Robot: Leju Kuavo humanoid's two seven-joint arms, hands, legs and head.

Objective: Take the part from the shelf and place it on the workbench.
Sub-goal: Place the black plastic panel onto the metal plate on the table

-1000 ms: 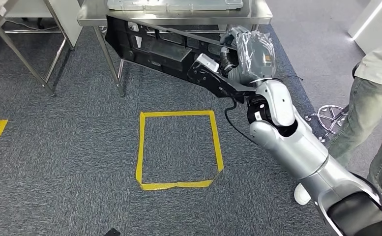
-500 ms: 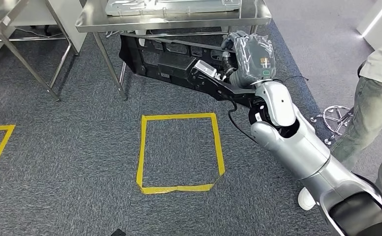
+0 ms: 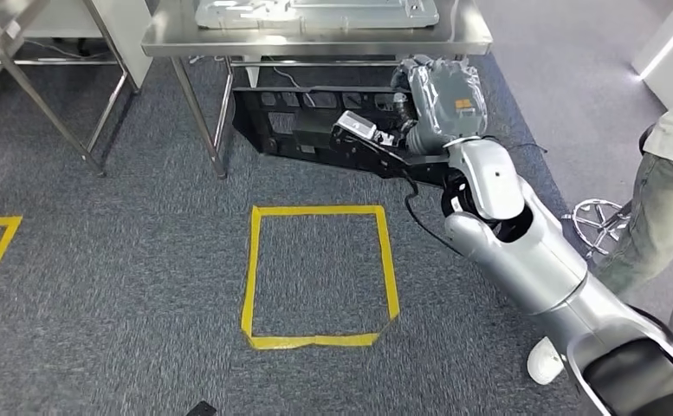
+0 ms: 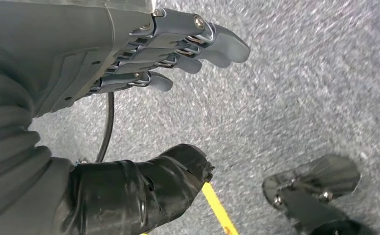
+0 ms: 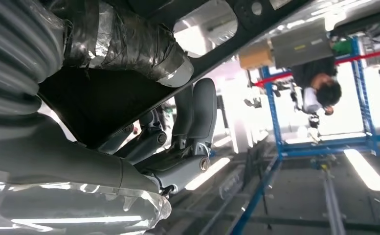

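Right hand [image 3: 406,113] is mostly hidden by plastic wrap, clamped on black part [image 3: 315,130] below steel bench [image 3: 315,39] at 12 o'clock. Left hand [image 4: 144,54] is seen released over grey carpet [image 3: 99,277]. Yellow tape square [image 3: 319,269] is laid centrally.

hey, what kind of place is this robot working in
Probably a factory training or test floor: steel workbench, yellow tape square marked on grey carpet, and the right hand carrying a black plastic part.

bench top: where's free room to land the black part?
The steel workbench shows a bare strip along its near edge and its right corner. Its middle is taken by a grey tray. The right hand holds the black part below the edge, in front of the bench legs.
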